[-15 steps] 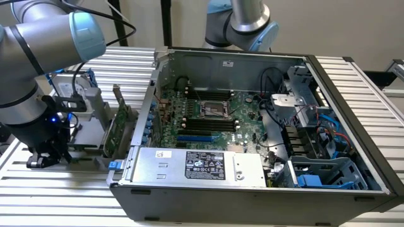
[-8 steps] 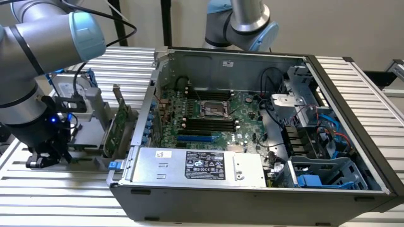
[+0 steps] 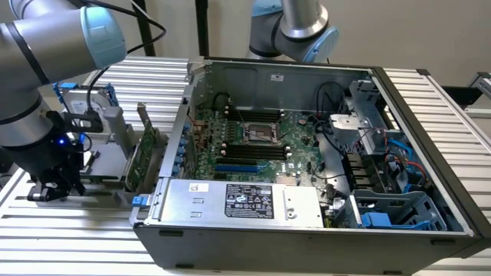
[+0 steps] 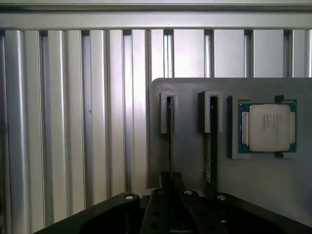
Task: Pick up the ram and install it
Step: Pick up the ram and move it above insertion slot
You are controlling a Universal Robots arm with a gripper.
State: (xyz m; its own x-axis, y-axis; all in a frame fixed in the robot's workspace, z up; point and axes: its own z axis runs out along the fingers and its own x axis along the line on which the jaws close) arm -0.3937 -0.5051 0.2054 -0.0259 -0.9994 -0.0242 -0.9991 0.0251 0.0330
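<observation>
A grey holder (image 4: pixel 190 161) carries two thin sticks standing edge-on in its slots. One is the ram (image 4: pixel 169 136), seen as a thin dark edge. My gripper (image 4: pixel 170 178) sits over that stick, and its black fingers (image 4: pixel 178 181) meet around the edge. The other stick (image 4: pixel 213 146) stands apart beside it and shows dark chips. In the exterior view the gripper (image 3: pixel 54 188) hangs low over the slatted table at the exterior view's left, outside the open computer case (image 3: pixel 307 230). The motherboard's black slots (image 3: pixel 253 150) lie inside the case.
A silver processor (image 4: pixel 269 127) rests in the holder beside the sticks. A green expansion card (image 3: pixel 147 155) stands upright between the gripper and the case. A hard drive with blue rails (image 3: pixel 77 100) is behind the arm. A second arm's base (image 3: pixel 299 29) rises behind the case.
</observation>
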